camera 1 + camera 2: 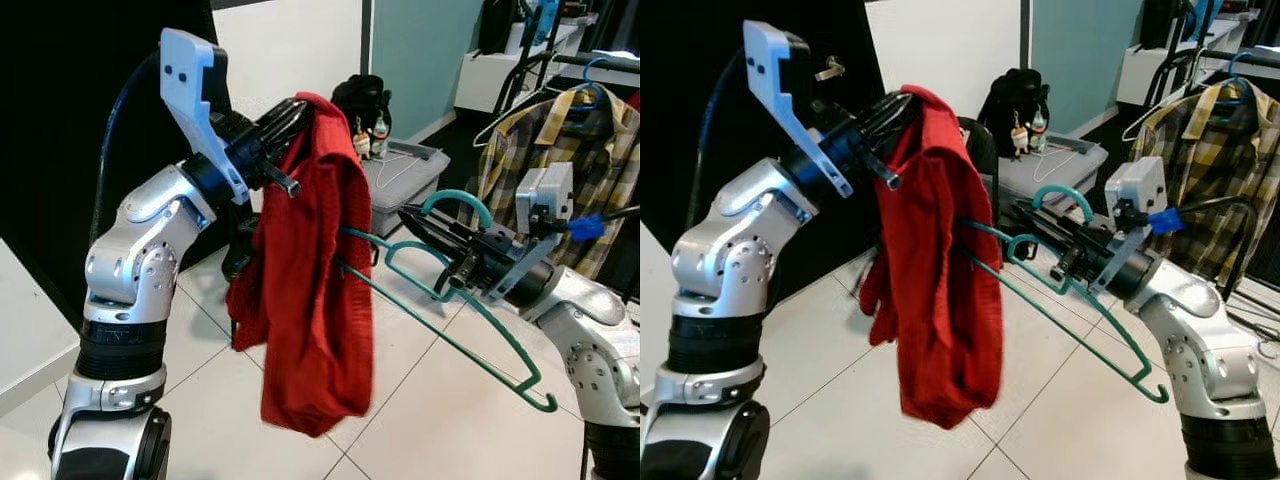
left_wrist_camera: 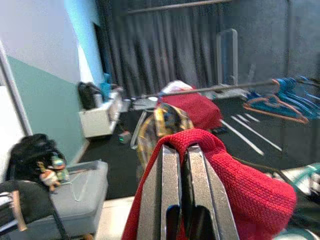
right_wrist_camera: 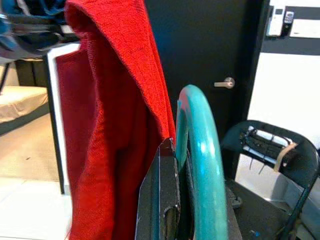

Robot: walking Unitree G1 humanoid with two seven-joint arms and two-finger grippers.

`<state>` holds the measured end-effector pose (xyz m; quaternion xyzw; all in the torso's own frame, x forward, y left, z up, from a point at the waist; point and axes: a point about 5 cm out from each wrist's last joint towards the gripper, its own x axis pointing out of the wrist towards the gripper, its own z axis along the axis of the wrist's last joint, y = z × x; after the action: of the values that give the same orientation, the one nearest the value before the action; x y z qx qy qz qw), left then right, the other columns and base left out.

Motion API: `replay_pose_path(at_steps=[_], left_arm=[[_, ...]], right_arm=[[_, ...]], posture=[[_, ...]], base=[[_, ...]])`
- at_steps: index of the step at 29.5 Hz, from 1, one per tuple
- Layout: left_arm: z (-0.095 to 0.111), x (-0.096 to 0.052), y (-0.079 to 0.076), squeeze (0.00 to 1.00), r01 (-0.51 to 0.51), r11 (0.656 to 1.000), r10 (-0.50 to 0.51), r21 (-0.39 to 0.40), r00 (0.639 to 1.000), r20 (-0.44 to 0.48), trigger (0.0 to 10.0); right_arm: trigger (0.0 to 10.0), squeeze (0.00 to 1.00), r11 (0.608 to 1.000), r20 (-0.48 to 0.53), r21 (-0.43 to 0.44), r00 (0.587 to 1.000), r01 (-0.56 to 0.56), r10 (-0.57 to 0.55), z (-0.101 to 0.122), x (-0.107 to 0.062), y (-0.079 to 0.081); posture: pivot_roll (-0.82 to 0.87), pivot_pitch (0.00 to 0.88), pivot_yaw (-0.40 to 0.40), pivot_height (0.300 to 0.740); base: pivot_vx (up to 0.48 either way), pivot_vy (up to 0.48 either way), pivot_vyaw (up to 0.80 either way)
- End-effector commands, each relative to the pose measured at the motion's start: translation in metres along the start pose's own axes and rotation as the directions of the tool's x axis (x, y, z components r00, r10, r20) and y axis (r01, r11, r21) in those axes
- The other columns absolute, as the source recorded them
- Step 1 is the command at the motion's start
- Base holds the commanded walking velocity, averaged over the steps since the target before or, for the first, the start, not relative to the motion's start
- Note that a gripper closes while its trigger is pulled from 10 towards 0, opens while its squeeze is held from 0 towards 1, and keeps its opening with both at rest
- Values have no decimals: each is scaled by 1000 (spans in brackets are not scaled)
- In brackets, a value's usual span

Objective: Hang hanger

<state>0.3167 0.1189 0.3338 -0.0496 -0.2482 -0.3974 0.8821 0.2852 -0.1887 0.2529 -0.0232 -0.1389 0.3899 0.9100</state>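
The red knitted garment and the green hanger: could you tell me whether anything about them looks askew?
Yes. The red knitted garment is bunched over the left gripper, hanging lopsided. The green plastic hanger, held by the right gripper, tilts steeply, one end poked into the fabric.

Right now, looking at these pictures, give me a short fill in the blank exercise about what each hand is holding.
1. The left hand holds up a garment whose colour is ____.
2. The right hand grips a ____ hanger.
3. One end of the hanger pokes into the ____.
4. A plaid shirt hangs on a ____ hanger.

Missing words: red; green; garment; blue
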Motion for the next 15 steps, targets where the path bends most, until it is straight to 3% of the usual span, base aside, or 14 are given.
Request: replay_pose_path(at_steps=[1, 4, 5, 8, 10, 11, 15], left_arm=[[6, 0, -5, 0, 56, 998, -56, 23, 998, -2, 0], [3, 0, -9, 0, 90, 996, -90, 18, 996, -19, 0], [-2, 1, -14, 0, 118, 993, -117, 11, 992, -41, 824], [-2, 1, -14, 0, 118, 993, -117, 11, 992, -41, 824], [-18, 2, -18, 0, 133, 990, -128, 38, 985, -118, 3765], [-23, 2, -15, 0, 124, 990, -113, 67, 982, -153, 4510], [-25, 2, -13, 0, 117, 989, -101, 88, 980, -173, 4510]], right_arm=[[10000, 0, 1000, 20, -1, 999, 29, -29, 0, 4, -2], [10000, 0, 999, 35, 11, 999, 30, -31, 0, 7, -1], [10000, 0, 1000, 49, 22, 999, -6, 5, 0, 11, 4], [10000, 0, 1000, 49, 22, 999, -6, 5, 0, 11, 4], [10000, 0, 970, 57, 62, 971, -234, 230, 1, 18, 33], [10000, 0, 940, 43, 78, 943, -333, 330, -1, 16, 45], [10000, 0, 917, 33, 90, 922, -387, 386, -2, 15, 52]], posture=[[-58, 0, 79, 740], [-57, 0, 78, 740], [-57, 0, 77, 740], [-57, 0, 77, 740], [-60, 0, 74, 740], [-60, 0, 73, 740], [-60, 0, 72, 740]], base=[[0, 0, 0], [0, 0, 0], [0, 0, 0], [0, 0, 0], [0, 0, 0], [0, 0, 0], [0, 0, 0]])
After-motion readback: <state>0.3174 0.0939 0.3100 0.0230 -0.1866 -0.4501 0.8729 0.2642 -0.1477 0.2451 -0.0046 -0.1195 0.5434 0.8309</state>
